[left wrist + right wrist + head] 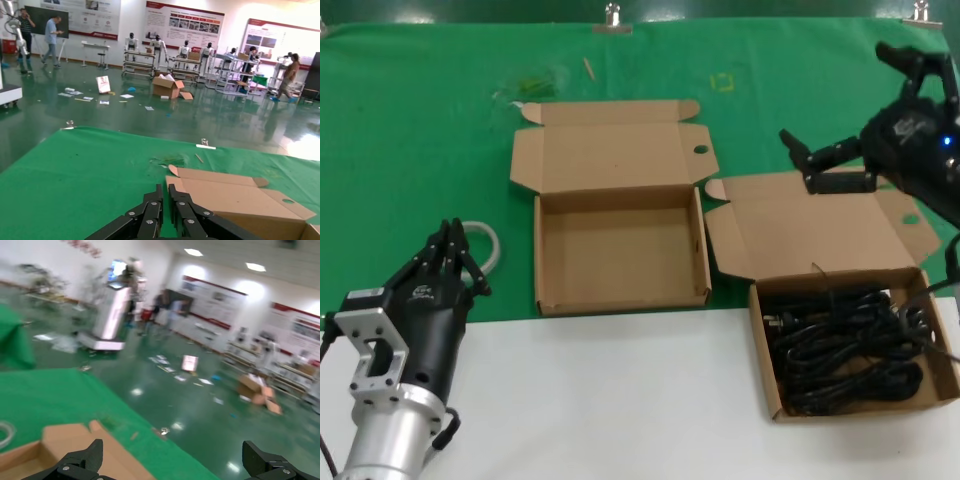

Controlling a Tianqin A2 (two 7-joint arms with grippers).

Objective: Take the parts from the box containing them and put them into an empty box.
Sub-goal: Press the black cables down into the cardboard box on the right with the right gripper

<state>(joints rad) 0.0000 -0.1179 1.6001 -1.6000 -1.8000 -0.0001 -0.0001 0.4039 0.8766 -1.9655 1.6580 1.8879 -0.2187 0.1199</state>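
In the head view the surface point(620, 400) is white along its near edge and covered by a green cloth point(410, 150) farther back. Two shallow brown cardboard mailer boxes sit on it with their lids folded open. The empty box point(620, 255) rests near the middle, on the cloth, its hinged lid lying flat behind it with a round hole near one corner. The box containing the parts point(850, 345) sits to the robot's right of it, mostly on the white strip, with its lid reaching back onto the cloth. The two boxes lie close together but do not touch.

The black power cords point(845, 350) are all bundled in the right-hand box, a tangle of loops filling its tray.

The right tool point(865, 150) hangs above the open lid of the cord box, its fingers spread wide apart and holding nothing; the right wrist view shows two fingertips point(75, 465) far apart, only the left one in front of cardboard.

The left tool point(445, 255) is held raised at the robot's left, over the cloth's near edge, with its fingers pressed together and nothing between them. A white ring-shaped tube point(485, 245) lies on the cloth just behind it. In the left wrist view the closed left tool points toward the empty box's lid.
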